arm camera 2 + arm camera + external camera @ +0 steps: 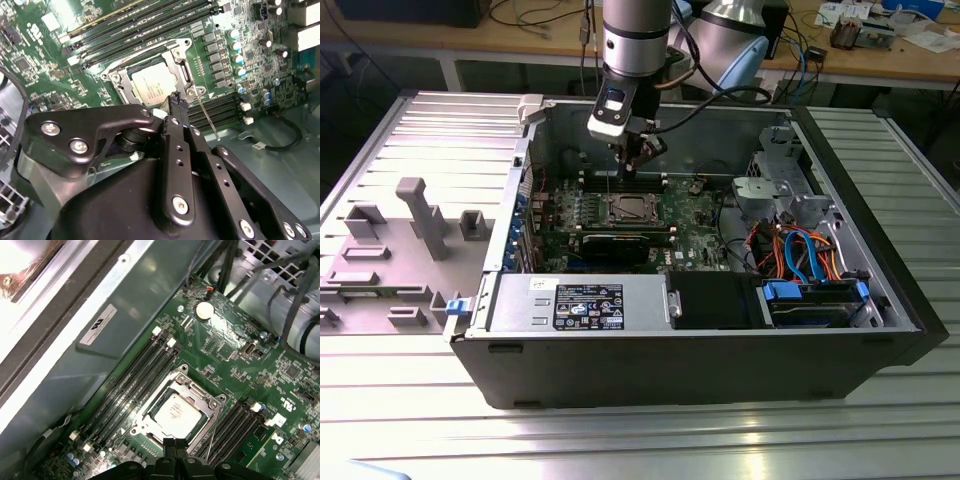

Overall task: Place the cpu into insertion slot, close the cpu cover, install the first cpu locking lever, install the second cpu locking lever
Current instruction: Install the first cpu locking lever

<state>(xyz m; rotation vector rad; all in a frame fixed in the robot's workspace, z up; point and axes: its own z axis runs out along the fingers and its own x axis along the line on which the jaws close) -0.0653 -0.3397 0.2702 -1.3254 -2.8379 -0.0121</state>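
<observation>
The cpu (176,414) lies flat in the insertion slot (116,80) on the green board, its silver top showing in both wrist views. The cpu cover (182,74) is folded down around the cpu (152,87) as a silver frame. One thin locking lever (207,117) sticks out free beside the socket. A second lever (145,50) lies along the socket's far edge. My gripper (178,100) hovers just above the socket's edge, close to the free lever, fingers shut together with nothing seen between them. In the exterior view the gripper (640,160) hangs over the socket (628,210).
Long black memory slots (135,380) flank the socket on both sides. The case wall (75,340) rises close behind. A black graphics card (615,243), a power supply (580,303) and drive cables (800,250) fill the case. A grey fixture (420,215) stands outside at the exterior view's left.
</observation>
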